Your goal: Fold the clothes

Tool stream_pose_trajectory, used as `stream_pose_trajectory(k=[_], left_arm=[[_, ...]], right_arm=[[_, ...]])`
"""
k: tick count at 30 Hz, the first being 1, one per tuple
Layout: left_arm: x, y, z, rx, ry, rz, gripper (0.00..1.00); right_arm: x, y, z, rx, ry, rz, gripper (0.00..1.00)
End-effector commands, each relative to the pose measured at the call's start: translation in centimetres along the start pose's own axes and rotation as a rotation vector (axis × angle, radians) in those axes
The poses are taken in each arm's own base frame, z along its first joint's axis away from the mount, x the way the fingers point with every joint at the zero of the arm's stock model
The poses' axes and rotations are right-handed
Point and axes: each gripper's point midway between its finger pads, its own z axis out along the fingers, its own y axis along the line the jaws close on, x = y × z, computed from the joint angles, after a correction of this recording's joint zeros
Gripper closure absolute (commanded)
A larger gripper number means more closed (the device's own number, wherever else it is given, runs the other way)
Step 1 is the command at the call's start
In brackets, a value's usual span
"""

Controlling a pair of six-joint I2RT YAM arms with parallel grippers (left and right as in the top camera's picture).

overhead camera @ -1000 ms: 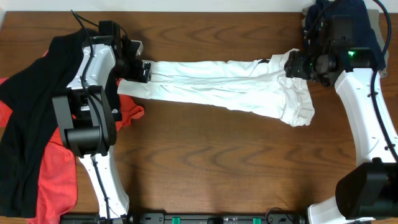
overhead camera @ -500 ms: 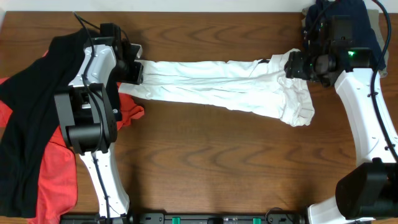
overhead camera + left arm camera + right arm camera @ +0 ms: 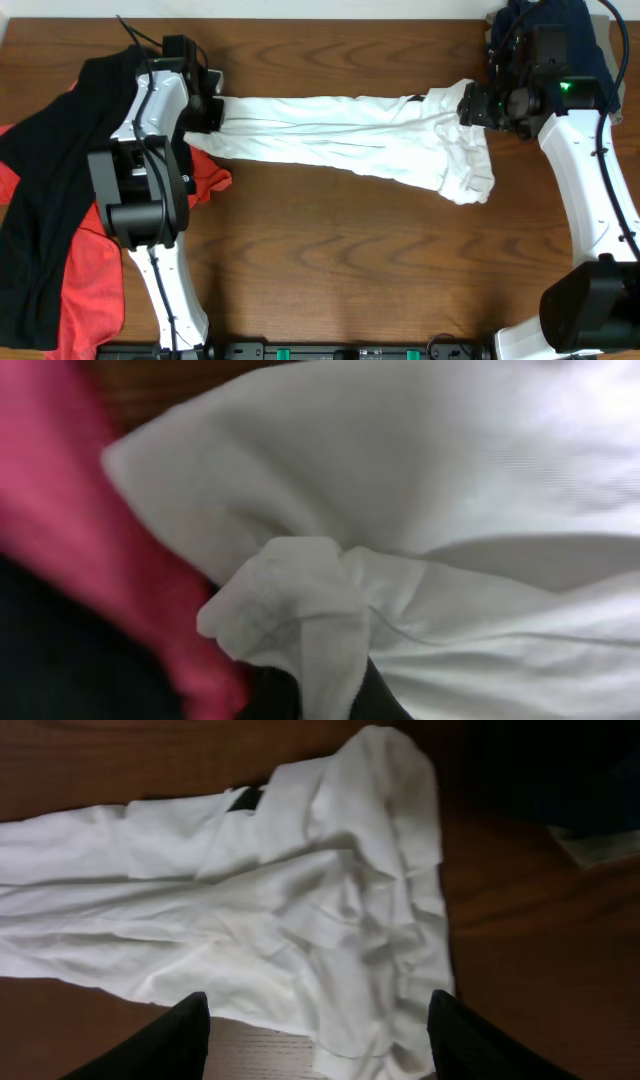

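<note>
Dark wood-grain table (image 3: 330,250), even light.

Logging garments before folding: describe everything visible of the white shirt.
The white shirt is limp, wrinkled cloth, bunched into a long band across the table, a black mark near its right end. The left gripper is shut on its left end, beside the orange-red shirt; its crumpled right end lies under the open right gripper.

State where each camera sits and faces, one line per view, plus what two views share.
Overhead: above the table, looking straight down; left tool and right tool both show.
Left wrist: behind the left tool, close on a pinched fold of the white T-shirt; the tool itself hardly discernible.
Right wrist: behind the right tool, looking down at the shirt's bunched end; two dark fingertips frame the bottom.
Shared: all show the white T-shirt.
</note>
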Motion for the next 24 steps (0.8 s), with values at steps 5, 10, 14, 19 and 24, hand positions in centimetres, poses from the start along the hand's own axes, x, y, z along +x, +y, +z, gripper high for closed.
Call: stream_pose_trajectory(k=[5, 10, 14, 19, 24], left_arm=[[-3.4, 0.3, -10.7, -0.100, -0.219, 0.038, 0.94], [-3.7, -5.9, -10.8, 0.006, -0.217, 0.151, 0.94], [-3.0, -11.3, -9.8, 0.056, -0.183, 0.253, 0.94], [-1.9, -17.8, -9.0, 0.096, -0.157, 0.374, 0.94], [-0.7, -23.3, -8.0, 0.126, -0.142, 0.486, 0.94]], right_arm=[[-0.2, 0.2, -0.1, 0.003, -0.005, -0.021, 0.32], [-0.1, 0.2, -0.1, 0.003, -0.004, -0.022, 0.32], [0.0, 0.2, -0.1, 0.004, 0.003, -0.032, 0.32], [0.1, 0.1, -0.1, 0.009, 0.008, -0.047, 0.32], [0.2, 0.1, -0.1, 0.009, 0.008, -0.047, 0.32]])
